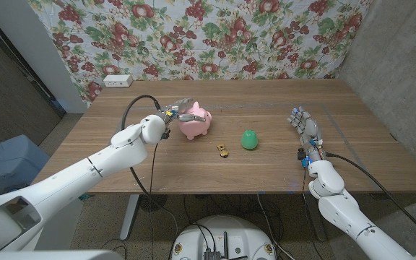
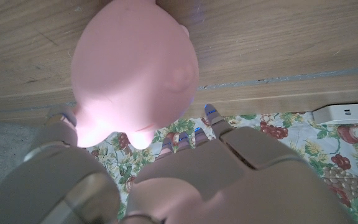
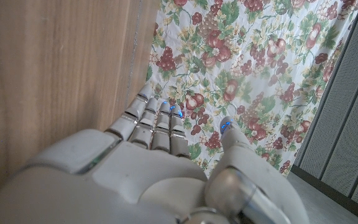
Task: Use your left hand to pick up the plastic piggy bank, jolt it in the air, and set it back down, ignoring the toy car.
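left hand [image 1: 181,113] sits at the piggy bank's [image 1: 196,123] 10 o'clock, fingers [image 2: 213,118] reaching over its back; left wrist view has the pink body right against the hand, but can't tell if the grip is closed. pig is on the table [image 1: 266,162], toy car [image 1: 223,150] at its 4 o'clock, green egg-shaped thing [image 1: 249,139] further right. right hand [image 1: 303,126] far right, fingers straight, holding nothing

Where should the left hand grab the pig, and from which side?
Around the round body of the pig, from the robot's left, fingers over its back. It stands upright and the belly is its widest, smoothest part, while the ears and legs are too small to hold. The left hand is already at that flank; the car lies on the pig's other side.
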Controlling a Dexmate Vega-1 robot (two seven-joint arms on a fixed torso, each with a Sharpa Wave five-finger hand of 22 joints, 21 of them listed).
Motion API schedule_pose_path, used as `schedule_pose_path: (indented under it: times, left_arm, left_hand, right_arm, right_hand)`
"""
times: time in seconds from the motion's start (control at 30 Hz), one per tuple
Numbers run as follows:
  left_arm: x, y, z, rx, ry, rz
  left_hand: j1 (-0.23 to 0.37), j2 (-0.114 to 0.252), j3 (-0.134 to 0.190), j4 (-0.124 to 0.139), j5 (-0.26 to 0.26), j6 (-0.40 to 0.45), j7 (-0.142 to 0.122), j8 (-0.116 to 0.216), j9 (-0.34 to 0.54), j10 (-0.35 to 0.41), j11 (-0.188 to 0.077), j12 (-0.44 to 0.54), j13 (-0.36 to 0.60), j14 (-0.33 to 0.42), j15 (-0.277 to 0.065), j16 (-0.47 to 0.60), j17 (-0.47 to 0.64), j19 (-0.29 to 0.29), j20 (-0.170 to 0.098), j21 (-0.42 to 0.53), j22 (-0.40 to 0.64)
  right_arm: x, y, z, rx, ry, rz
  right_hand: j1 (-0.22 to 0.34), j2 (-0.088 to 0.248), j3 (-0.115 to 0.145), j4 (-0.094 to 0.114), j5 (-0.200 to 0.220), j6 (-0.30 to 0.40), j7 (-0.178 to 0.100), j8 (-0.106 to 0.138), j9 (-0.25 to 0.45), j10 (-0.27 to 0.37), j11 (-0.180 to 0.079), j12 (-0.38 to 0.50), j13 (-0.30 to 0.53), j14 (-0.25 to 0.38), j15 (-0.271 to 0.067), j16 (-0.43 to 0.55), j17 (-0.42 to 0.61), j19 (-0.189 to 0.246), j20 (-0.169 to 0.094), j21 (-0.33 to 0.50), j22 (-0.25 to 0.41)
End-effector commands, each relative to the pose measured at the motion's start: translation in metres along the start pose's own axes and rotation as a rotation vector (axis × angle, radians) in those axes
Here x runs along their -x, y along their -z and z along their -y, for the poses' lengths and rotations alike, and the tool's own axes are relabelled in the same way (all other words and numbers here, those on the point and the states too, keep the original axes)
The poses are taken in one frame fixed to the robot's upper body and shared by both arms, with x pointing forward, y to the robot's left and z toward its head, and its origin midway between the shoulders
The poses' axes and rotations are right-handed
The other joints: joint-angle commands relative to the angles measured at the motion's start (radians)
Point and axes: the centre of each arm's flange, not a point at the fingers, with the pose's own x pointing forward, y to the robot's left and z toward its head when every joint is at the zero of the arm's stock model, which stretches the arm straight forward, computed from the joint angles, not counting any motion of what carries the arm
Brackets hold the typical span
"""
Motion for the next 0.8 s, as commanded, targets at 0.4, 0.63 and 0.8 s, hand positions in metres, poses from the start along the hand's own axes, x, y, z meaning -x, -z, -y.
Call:
schedule_pose_path:
  times: [0.4, 0.63, 0.8]
  left_arm:
    - [-0.016, 0.006, 0.007, 0.034, 0.080, -0.046]
    - [-0.020, 0.007, 0.007, 0.067, 0.102, -0.043]
    - [-0.021, 0.008, 0.008, 0.098, 0.103, -0.042]
  left_hand:
    - [0.156, 0.065, 0.037, -0.004, -0.045, -0.063, 0.027, 0.054, 0.004, -0.009, -0.025, 0.032, 0.001, 0.199, -0.035, 0.028, 0.000, 0.161, -0.005, 0.032, 0.001]
    - [0.332, 0.133, 0.085, -0.005, -0.050, 0.083, 0.073, 0.109, 0.000, 0.184, -0.064, 0.055, -0.002, 0.424, -0.102, 0.032, -0.002, 0.316, -0.035, 0.053, 0.003]
    - [0.439, 0.177, 0.096, -0.008, -0.039, 0.196, 0.079, 0.138, 0.002, 0.321, -0.096, 0.067, -0.001, 0.592, -0.174, 0.043, 0.000, 0.467, -0.073, 0.088, 0.005]
  right_arm:
    - [0.000, -0.001, 0.001, 0.010, 0.011, 0.004]
    - [0.000, -0.002, 0.002, 0.016, 0.017, 0.001]
    - [0.001, -0.002, 0.002, 0.017, 0.018, 0.000]
  right_hand:
    - [0.000, -0.002, -0.004, 0.003, 0.009, 0.010, -0.003, -0.003, 0.004, 0.010, 0.005, -0.005, 0.002, 0.010, 0.009, 0.008, -0.002, 0.008, 0.005, -0.008, 0.005]
    - [-0.001, -0.002, -0.004, 0.004, 0.009, 0.012, -0.001, -0.003, 0.004, 0.011, 0.007, -0.006, 0.002, 0.012, 0.009, 0.009, -0.004, 0.011, 0.004, -0.012, 0.005]
    - [-0.002, -0.001, -0.004, 0.004, 0.009, 0.012, -0.002, -0.003, 0.004, 0.012, 0.007, -0.006, 0.002, 0.013, 0.010, 0.009, -0.005, 0.013, 0.006, -0.013, 0.005]
